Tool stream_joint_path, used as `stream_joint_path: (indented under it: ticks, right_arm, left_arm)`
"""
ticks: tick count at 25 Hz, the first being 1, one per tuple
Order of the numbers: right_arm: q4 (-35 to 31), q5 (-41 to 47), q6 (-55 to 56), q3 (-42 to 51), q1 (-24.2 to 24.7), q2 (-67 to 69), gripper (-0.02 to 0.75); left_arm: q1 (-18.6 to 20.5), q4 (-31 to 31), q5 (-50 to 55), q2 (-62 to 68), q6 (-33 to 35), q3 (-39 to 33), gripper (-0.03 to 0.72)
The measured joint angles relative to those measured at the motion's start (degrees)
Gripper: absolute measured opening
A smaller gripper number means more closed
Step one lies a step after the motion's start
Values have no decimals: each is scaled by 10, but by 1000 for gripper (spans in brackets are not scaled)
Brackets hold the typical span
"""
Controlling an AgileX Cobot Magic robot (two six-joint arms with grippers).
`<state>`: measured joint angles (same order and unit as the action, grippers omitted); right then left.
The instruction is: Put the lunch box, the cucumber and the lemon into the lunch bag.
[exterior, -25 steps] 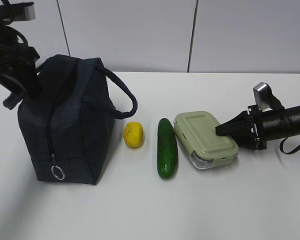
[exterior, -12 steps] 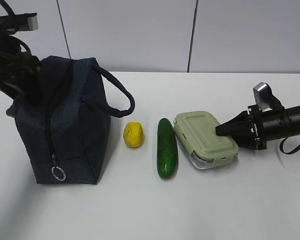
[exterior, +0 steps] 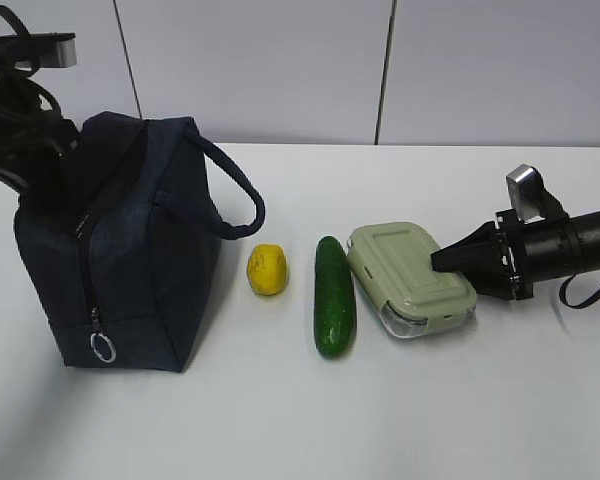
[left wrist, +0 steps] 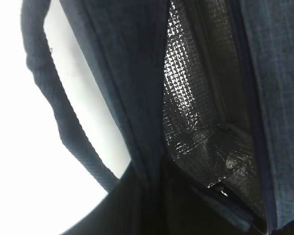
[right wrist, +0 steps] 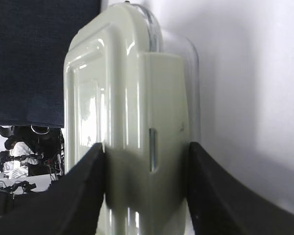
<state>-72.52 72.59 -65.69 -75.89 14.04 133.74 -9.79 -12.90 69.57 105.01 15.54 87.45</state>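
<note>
While lunch bag (exterior: 120, 240) stands near table (exterior: 380, 420) left edge, left jaws closed on its rim; right jaws grip lunch box (exterior: 410, 278); cucumber (exterior: 333, 296), lemon (exterior: 267, 269) mid-table; front edge free.

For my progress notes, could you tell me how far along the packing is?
Done: the lunch bag is unzipped, foil lining visible. In hand: the right gripper grips the lunch box, which rests on the table; the left arm holds the bag. Left: box, cucumber and lemon all outside.

Lunch bag (exterior: 130, 260): matt navy woven cloth, crinkled silver foil lining. Lunch box (exterior: 410, 275): glossy green plastic lid. Cucumber (exterior: 333, 297): smooth, shiny.
</note>
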Motion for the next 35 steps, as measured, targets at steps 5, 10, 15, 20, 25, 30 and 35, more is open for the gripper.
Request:
stream_joint_path:
  ticks: [5,10,15,20,25,30,35]
  right_arm:
    - [0,0,0,0,0,0,372]
    - [0,0,1,0,0,0,372]
    - [0,0,2,0,0,0,372]
    - [0,0,3,0,0,0,372]
    - [0,1,4,0,0,0,372]
    - [-1,1,8,0,0,0,372]
    - [-3,0,11,0,0,0,372]
  left_arm:
    - [-9,52,4,0,-25,32,11]
    - [-37,111,10,0,-55,106,8]
    - [-88,160,14,0,-83,115,8]
    - [-126,162,15,30,-90,115,7]
    - [-130,159,14,45,-96,115,7]
    - [-130,161,14,45,-97,115,7]
    - [-130,161,14,45,-97,115,7]
